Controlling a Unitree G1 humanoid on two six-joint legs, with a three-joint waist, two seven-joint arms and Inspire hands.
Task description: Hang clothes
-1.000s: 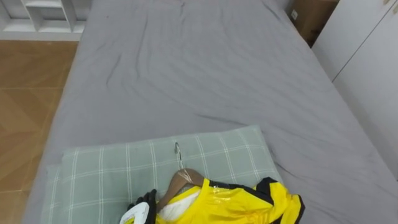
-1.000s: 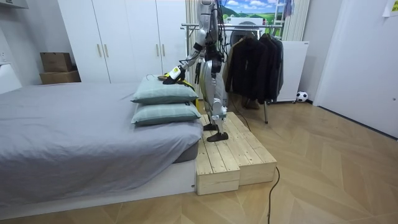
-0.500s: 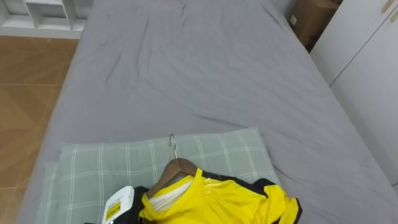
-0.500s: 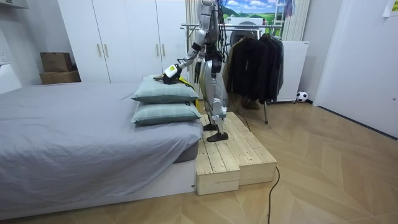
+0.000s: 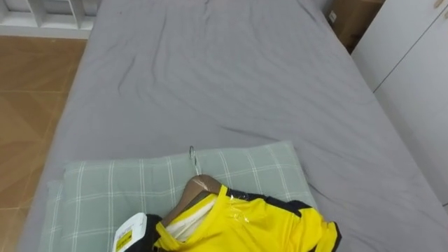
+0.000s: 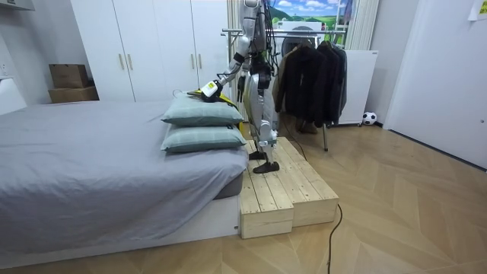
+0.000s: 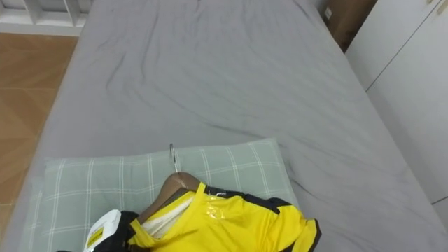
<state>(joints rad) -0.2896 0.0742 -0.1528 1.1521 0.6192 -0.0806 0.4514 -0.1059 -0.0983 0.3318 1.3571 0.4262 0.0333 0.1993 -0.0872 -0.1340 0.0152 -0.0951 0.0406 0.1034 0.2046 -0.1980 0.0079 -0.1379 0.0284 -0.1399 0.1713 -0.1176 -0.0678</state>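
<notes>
Left eye view: yellow shirt [image 5: 255, 225] on hanger [image 5: 187, 194] lies on pillow [image 5: 105, 189] beside left hand [image 5: 130, 234]; grip cannot be told

Grey bed [image 5: 231, 77] stretching away beyond left hand [image 5: 131, 232]; two green checked pillows [image 5: 98, 189] stacked on it, directly beneath hand.

Ahead of left hand [image 5: 131, 234]: bare grey bed [image 5: 231, 84], open. Below: pillow [image 5: 98, 189]. Just right: hanger [image 5: 197, 189], yellow shirt [image 5: 259, 227] block.
</notes>
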